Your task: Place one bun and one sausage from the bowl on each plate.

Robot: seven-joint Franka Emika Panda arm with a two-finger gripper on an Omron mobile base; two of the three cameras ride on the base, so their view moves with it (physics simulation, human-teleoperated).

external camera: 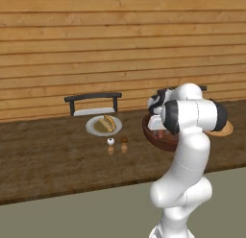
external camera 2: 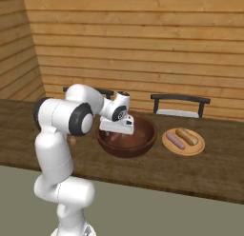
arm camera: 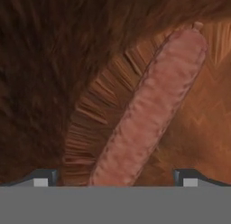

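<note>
The hand was down inside the bowl at the centre of the right base view, fingers spread wide apart and gripping nothing. Between them a sausage ran diagonally from bottom centre to upper right of the hand view. At right, a plate carried a bun beside another sausage. In the left base view, a second plate sat left of centre on the counter.

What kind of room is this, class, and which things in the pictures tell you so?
Probably a dining spot in a simulated kitchen: a long wooden table against a plank wall, chairs tucked behind it, and plates of food set beside a large bowl.
</note>
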